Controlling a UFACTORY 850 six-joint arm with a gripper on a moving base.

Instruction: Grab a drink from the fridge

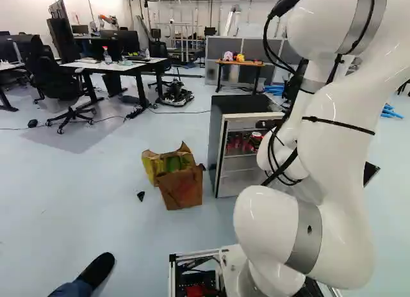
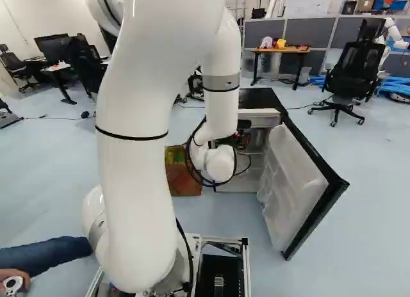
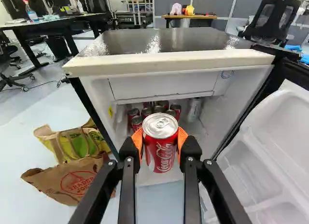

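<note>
Bent forward over the floor [image 1: 57, 201], the white arm [image 1: 339, 137], reaching out from its base [image 2: 244, 265] to the front of a low fridge [image 3: 169, 61], dark on top and pale inside. Swung wide at one side of that front, the fridge door [image 2: 291, 182], with moulded bins [image 3: 256, 173] along its inner face. On the floor by the opposite side, a yellow-green bag [image 3: 72, 146] and a brown paper bag [image 3: 72, 183], crumpled and close together.

Jaws holding a red soda can [image 3: 160, 154], with orange pads [image 3: 137, 138] against its wall from two sides. Directly between them, then, neither ahead nor beside; long axis upright, silvery lid [image 3: 160, 125] uppermost. Beyond it, inside the fridge, more red cans [image 3: 136, 121] in a cluster, and a silver can [image 3: 194, 110] toward the door side. Hard to tell the exact gap between held can and opening.

Grasp apparently made; probably at the carrying-out step. With the interior ahead of the jaws, best to back straight away toward the base, keeping the can upright, before any sideways turn. Beware of knocking the door or the opposite fridge wall. Expect smooth, thin metal, prone to slipping or denting.
</note>
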